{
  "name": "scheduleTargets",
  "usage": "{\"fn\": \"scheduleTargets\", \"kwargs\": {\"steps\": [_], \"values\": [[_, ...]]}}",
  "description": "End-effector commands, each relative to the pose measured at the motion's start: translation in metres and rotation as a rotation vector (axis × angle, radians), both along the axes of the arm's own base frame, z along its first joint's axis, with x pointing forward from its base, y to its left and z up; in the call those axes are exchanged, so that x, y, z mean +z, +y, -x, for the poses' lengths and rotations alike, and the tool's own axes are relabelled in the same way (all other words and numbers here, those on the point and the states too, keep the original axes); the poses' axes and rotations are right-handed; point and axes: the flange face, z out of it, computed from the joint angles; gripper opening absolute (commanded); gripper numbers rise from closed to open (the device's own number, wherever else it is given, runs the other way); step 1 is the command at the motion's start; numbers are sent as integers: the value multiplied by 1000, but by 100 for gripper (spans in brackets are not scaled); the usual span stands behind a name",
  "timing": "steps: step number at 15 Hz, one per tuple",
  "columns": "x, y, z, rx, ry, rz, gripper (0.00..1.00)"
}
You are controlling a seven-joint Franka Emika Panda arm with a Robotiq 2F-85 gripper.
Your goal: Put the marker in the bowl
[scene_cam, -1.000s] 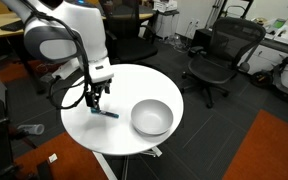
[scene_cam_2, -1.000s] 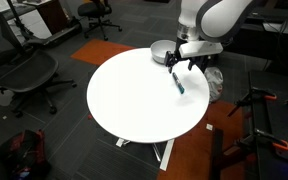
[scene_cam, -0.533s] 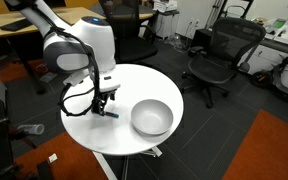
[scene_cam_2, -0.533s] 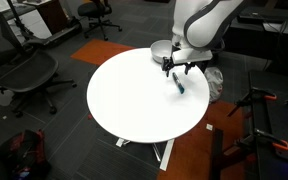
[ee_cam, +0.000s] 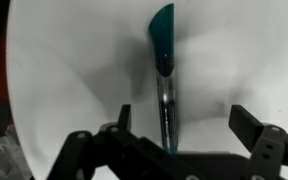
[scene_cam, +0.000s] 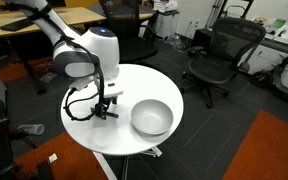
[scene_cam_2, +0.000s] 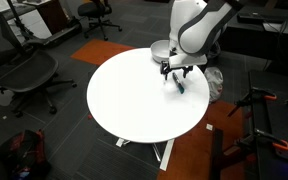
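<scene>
The marker (ee_cam: 164,70) lies flat on the white round table, dark with a teal end. In the wrist view it runs between my two fingers, nearer the left one. My gripper (ee_cam: 184,125) is open, lowered right over the marker, fingers down at the tabletop on either side of it. In the first exterior view my gripper (scene_cam: 103,106) (scene_cam_2: 175,72) hides part of the marker (scene_cam_2: 180,86). The silvery-grey bowl (scene_cam: 151,117) stands empty on the table next to the gripper; it also shows behind the arm (scene_cam_2: 160,50).
The white round table (scene_cam: 94,130) (scene_cam_2: 134,100) has its edge close to the gripper. Black office chairs (scene_cam: 219,55) (scene_cam_2: 24,70) stand around it. Desks and a tripod leg (scene_cam_2: 254,100) stand further off.
The arm has lowered and leaned further over the table, bringing the open gripper down around the marker. The marker and the bowl have not moved.
</scene>
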Motion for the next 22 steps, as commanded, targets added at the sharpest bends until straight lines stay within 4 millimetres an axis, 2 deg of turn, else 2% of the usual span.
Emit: {"fn": "scheduleTargets", "kwargs": {"steps": [1, 8, 11, 14, 18, 20, 22], "values": [[-3, 0, -6, -34, 12, -3, 74], [-5, -1, -8, -43, 7, -8, 19], [0, 0, -8, -41, 3, -8, 0], [23, 8, -4, -18, -8, -11, 5], [80, 18, -1, 40, -52, 28, 5], [115, 12, -1, 48, -82, 73, 5], [149, -3, -5, 15, -124, 125, 5]]}}
